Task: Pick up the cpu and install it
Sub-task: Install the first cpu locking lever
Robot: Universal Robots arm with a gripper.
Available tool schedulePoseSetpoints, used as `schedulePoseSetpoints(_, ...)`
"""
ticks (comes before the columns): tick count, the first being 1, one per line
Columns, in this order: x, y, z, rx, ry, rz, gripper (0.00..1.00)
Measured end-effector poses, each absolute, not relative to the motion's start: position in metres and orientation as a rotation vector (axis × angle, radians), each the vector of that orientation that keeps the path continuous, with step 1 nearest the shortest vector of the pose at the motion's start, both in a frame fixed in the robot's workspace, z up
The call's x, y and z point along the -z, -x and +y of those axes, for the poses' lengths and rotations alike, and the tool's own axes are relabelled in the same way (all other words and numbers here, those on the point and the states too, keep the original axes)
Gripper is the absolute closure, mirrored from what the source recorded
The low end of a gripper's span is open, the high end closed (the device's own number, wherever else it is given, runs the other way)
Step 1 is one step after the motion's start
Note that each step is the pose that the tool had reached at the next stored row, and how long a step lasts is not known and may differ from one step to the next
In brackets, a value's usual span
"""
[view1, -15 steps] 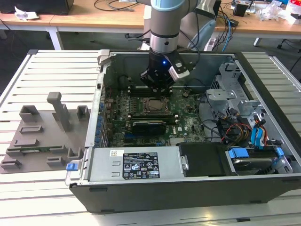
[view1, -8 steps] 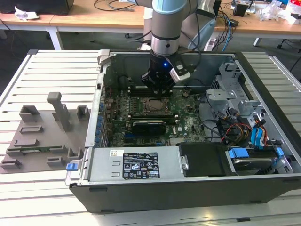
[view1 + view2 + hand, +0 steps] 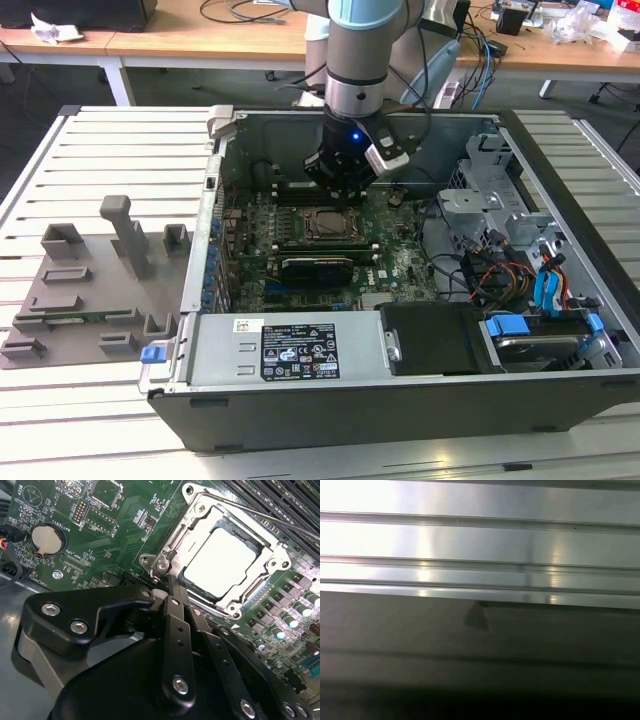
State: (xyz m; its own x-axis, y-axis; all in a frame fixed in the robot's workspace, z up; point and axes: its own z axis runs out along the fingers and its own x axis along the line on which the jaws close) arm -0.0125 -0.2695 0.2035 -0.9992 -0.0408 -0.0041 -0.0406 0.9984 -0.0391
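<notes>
Risk: the cpu point(image 3: 220, 562) already lies in the socket point(image 3: 272, 547) on the motherboard point(image 3: 125, 525), w/ the metal frame around it. If it isn't fully flat, any nudge from the hand point(image 3: 172, 582) could skew it & bend pins, I'd guess. Retention lever point(image 3: 280, 517) looks unlatched. Hand: fingers appear closed together, tips just beside the socket's edge, holding nothing. In the exterior view it hangs over the socket inside the pc case point(image 3: 400, 390).

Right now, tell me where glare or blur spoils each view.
Second wrist view: glare bleaches the cpu white in its socket; the claw looms dark but sharp. First wrist view: blurred, with bright streaks on metal slats. Exterior view: evenly lit, the computer case sharp.
</notes>
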Motion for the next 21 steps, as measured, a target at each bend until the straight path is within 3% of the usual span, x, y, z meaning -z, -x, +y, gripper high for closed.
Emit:
schedulePoseSetpoints(12, -0.2025, 0.0122, -0.2710, 0.060, 0.063, 3.137, 0.89)
schedulePoseSetpoints(21, -0.2075, 0.0115, -0.2700, 0.022, 0.063, 3.136, 0.89)
